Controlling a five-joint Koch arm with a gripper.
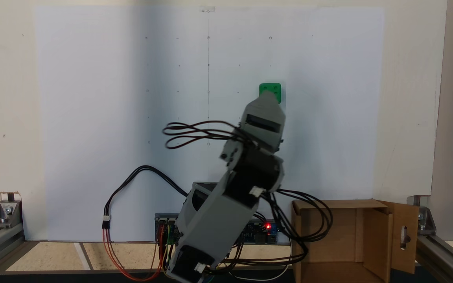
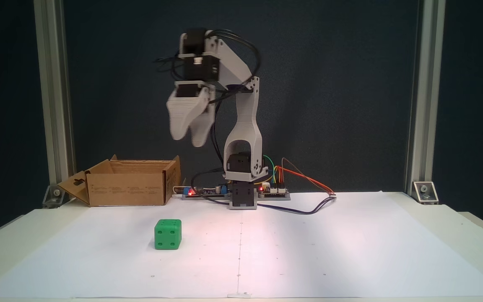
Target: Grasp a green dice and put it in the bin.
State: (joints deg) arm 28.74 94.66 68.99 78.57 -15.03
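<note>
Two grey jaws of the gripper [image 2: 189, 140] hang pointing down, well above the white paper sheet [image 2: 308, 251], their tips a little apart, a narrow gap between them, holding and touching nothing. Below and slightly to the left in that fixed view, the green dice [image 2: 168, 234] sits flat and square on the paper, a four-pip face toward the camera, being a cube with no long axis. It lies well apart from the open cardboard bin [image 2: 128, 186], which stands beside the arm's base [image 2: 242, 197].
</note>
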